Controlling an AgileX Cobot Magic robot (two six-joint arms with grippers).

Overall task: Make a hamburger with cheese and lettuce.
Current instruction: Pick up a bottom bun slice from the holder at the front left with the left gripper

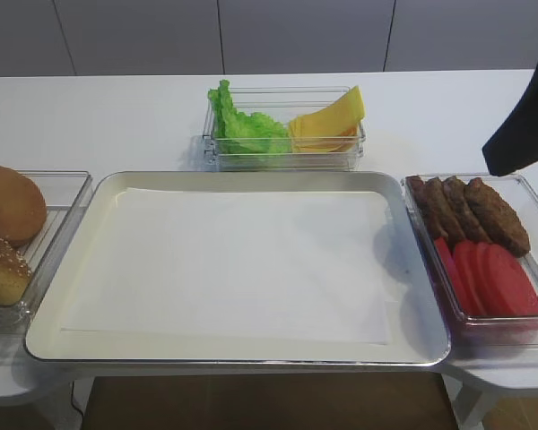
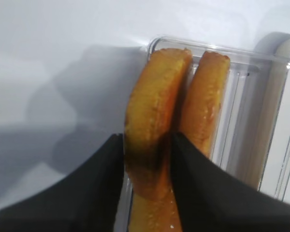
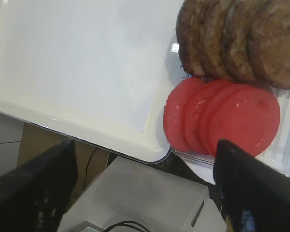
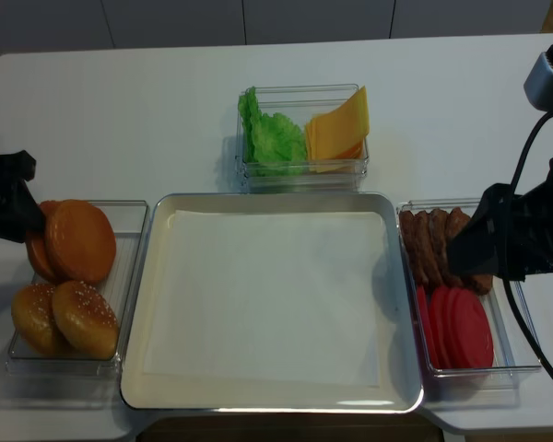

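Observation:
Two golden-brown bun halves stand on edge in a clear box at the left. My left gripper is shut on the left bun half, one finger on each face. In the realsense view the gripper is at the box's far left end by that bun half. The lettuce and the cheese lie in a clear box behind the tray; both also show in the realsense view, lettuce and cheese. My right gripper is open and empty, above the right box.
A large metal tray lined with white paper fills the middle. Sesame buns lie in the left box. The right box holds brown patties and red tomato slices. The right arm hangs over that box.

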